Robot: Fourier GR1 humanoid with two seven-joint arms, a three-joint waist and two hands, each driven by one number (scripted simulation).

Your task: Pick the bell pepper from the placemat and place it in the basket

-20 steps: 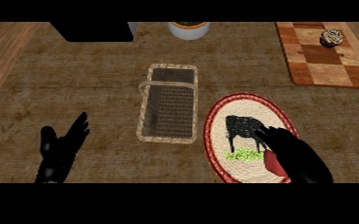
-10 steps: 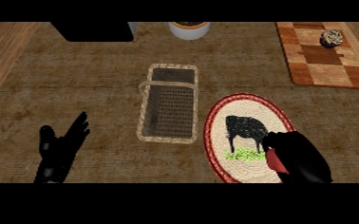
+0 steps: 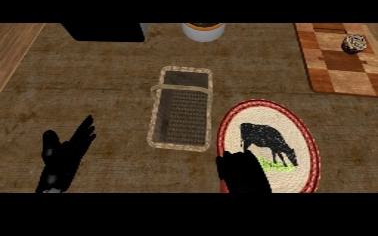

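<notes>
**Right hand at the placemat's lower edge, pepper out of sight**

The right hand [image 3: 242, 172] sits over the lower left part of the oval placemat [image 3: 306, 135], which has a red rim and a black cow design. Its fingers look curled, but whether they hold anything cannot be told; the bell pepper is not visible. The wicker basket [image 3: 156, 125] stands just left of the placemat on the tabletop [image 3: 88, 85]. The left hand [image 3: 65, 157] rests open at lower left, fingers up.

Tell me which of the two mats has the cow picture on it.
The round placemat with the red rim, right beside the basket. The other mat, at the far right, is a brown checkered square.
</notes>
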